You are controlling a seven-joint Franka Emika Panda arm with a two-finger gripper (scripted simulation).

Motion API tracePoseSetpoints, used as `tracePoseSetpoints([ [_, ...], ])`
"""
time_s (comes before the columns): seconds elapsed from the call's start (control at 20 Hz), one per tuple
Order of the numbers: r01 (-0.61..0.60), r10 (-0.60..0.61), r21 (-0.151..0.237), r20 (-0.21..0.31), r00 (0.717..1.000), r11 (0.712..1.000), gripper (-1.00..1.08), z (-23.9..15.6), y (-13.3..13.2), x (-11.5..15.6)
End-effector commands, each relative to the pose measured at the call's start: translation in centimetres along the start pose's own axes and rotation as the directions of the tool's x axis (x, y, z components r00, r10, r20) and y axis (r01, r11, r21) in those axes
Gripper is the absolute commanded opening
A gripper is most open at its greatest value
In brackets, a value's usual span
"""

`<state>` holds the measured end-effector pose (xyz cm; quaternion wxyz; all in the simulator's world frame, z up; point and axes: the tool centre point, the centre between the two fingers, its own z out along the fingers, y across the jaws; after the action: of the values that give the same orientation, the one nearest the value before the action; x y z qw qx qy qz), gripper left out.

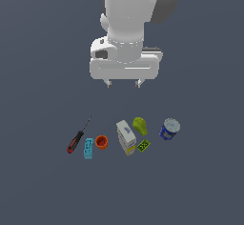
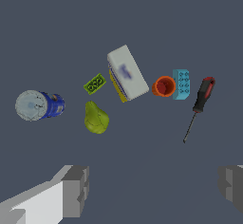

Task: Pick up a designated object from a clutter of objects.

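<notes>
At the exterior view's left end of the clutter lies the screwdriver [image 1: 75, 142], flat on the worktop [image 1: 38, 190], its thin shaft pointing away from the row. Cyan block [image 1: 88, 148] sits just beside the red-and-black handle, orange cup [image 1: 101, 142] next. My gripper [image 1: 124, 83] hangs high, jaws spread, holding nothing. Plan: shift over handle, straddle it crosswise, descend clear of the block.

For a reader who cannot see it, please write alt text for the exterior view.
A white robot arm's open hand hangs above a row of small objects on a dark grey floor. From the exterior view's left: red-and-black-handled screwdriver, cyan studded block, orange cup, white-yellow box, green pear shape, green flat piece, blue-white can.
</notes>
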<state>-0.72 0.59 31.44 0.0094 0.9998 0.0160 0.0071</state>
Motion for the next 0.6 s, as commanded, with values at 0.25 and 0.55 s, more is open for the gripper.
tracePoseSetpoints([
  [0.25, -0.038, 0.038, 0.007, -0.003, 0.999, 0.999, 1.0, -0.3, 1.0, 0.1],
  [0.55, -0.08, 0.08, 0.015, -0.007, 0.997, 0.997, 1.0, -0.9, 2.0, 0.1],
])
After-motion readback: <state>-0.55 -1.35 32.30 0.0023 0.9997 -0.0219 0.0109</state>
